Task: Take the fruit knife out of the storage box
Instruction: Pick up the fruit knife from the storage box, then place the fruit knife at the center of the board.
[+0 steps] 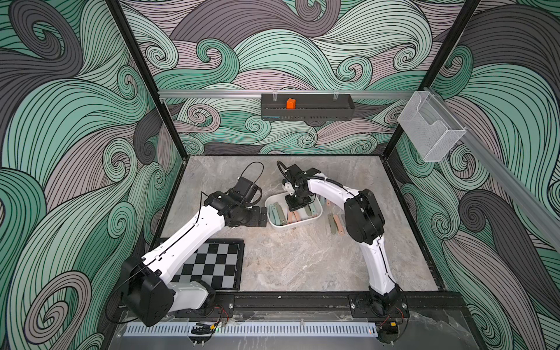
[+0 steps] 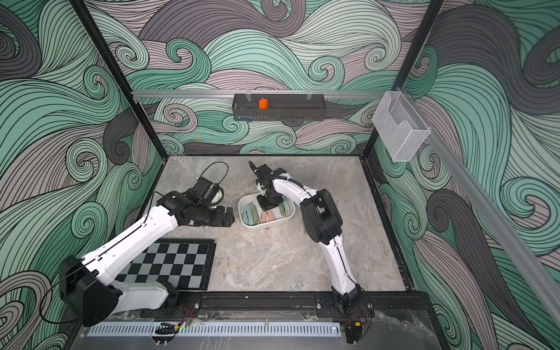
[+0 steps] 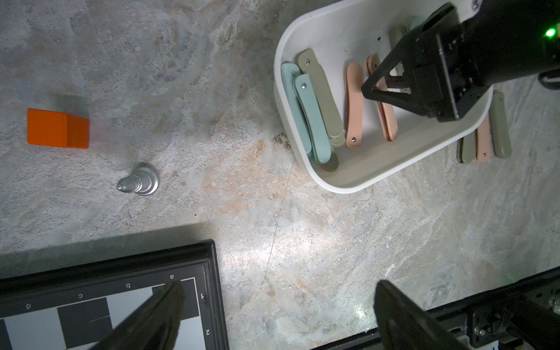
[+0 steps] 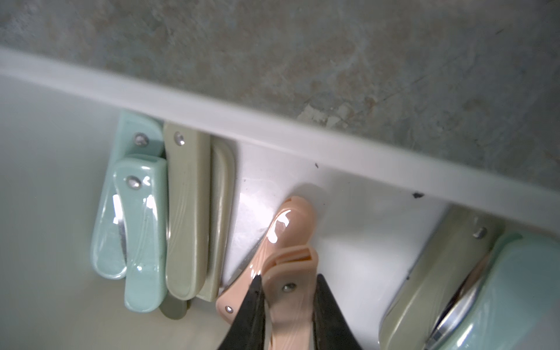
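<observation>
The white storage box (image 1: 271,201) (image 2: 242,209) sits mid-table and holds several folded fruit knives in teal, olive and pink. My right gripper (image 4: 289,277) reaches down into the box (image 4: 272,130). Its two black fingers press both sides of a pink fruit knife (image 4: 291,263), so it is shut on that knife. In the left wrist view, the same pink knife (image 3: 389,121) lies on the box floor under the right gripper (image 3: 368,91). A second pink knife (image 4: 288,224) lies beside it. My left gripper (image 3: 278,286) (image 1: 263,216) stands open just left of the box, holding nothing.
Several knives (image 1: 336,224) (image 3: 485,139) lie on the table right of the box. A chessboard (image 1: 212,263) sits at front left. An orange block (image 3: 57,128) and a silver chess piece (image 3: 139,183) rest on the table. A black wall tray (image 1: 307,110) and a mesh basket (image 1: 430,127) hang on the walls.
</observation>
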`<state>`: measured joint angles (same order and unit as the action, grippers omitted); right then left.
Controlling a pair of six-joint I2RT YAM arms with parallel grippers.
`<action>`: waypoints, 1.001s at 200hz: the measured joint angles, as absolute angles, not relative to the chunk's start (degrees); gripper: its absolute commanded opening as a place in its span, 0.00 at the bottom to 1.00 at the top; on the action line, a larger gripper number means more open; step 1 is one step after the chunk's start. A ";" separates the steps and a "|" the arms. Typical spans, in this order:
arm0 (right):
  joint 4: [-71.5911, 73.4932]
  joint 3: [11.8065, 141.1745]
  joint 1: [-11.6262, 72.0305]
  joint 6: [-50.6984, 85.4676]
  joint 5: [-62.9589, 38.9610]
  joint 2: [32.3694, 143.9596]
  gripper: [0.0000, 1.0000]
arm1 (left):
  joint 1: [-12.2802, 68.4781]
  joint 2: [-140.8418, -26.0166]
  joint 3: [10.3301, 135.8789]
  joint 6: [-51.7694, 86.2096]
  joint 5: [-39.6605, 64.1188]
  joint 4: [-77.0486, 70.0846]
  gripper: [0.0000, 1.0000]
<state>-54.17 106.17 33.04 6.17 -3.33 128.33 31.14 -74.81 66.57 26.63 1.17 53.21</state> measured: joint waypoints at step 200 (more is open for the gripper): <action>-57.10 111.74 26.96 7.64 -4.10 126.50 0.21 | 31.16 -78.61 73.65 25.91 5.85 52.49 0.99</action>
